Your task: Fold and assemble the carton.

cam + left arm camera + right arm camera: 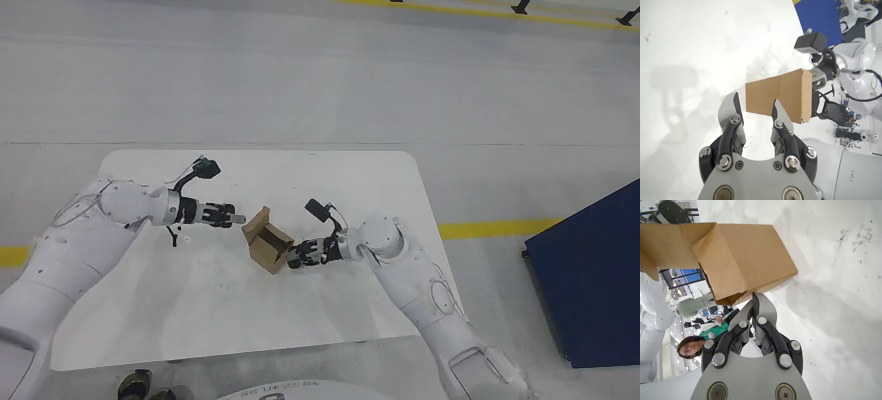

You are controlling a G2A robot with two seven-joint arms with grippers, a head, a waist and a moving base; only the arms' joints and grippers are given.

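Carton [268, 240], brown and partly opened up, sits on the white desk [330, 170] close to its middle, with one flap standing up on the side toward 10 o'clock and the open mouth facing up. At the carton's 4 o'clock, nearest the robot, the right claw [296, 258] touches its lower edge. In the right wrist view this claw [753, 294] has its fingers [764, 306] pressed together, closed on nothing, their tips against the frayed corner of the carton [745, 262]. At the carton's 10 o'clock, a little farther off, the left claw [237, 218] is level with the raised flap. In the left wrist view that claw [755, 103] has its fingers [728, 108] spread apart, with the edge of the flap [780, 94] just ahead of their tips. Beyond the desk, toward 3 o'clock, a dark blue panel [590, 270] stands on the grey floor [320, 70].
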